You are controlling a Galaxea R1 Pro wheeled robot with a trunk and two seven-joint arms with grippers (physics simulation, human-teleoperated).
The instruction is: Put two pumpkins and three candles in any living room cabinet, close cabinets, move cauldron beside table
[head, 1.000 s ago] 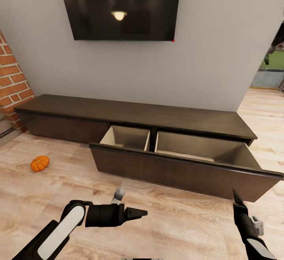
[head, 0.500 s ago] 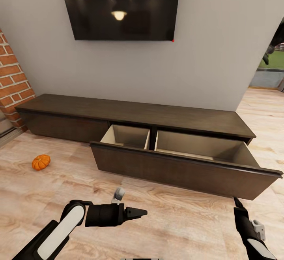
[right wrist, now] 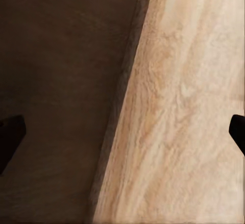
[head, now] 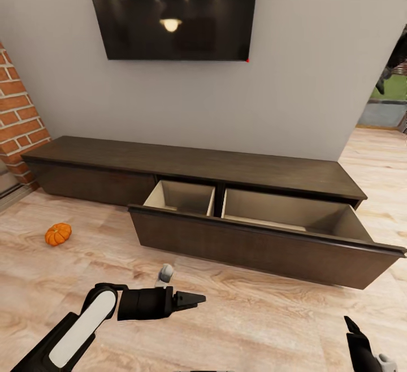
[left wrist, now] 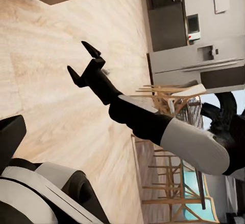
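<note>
From my head, the cabinet (head: 192,165) runs low along the wall with its wide drawer (head: 265,245) pulled open, both compartments bare as far as I can see; one pumpkin (head: 57,234) sits on the floor (head: 254,315) well to the left of it, near the brick wall (head: 17,117); my left gripper (head: 195,299) points sideways above the floor, holding nothing, though I cannot tell how its jaws stand; my right gripper (head: 351,327) just pokes in at the lower corner.

From my left wrist, my right gripper (left wrist: 81,63) stands with jaws spread, empty, over the floorboards.

From my right wrist, my fingertips (right wrist: 11,132) sit wide apart over the drawer's dark front and the floor.

I judge the drawer ready and loading not begun; next I must turn to the pumpkin, reach low, and grip it.
</note>
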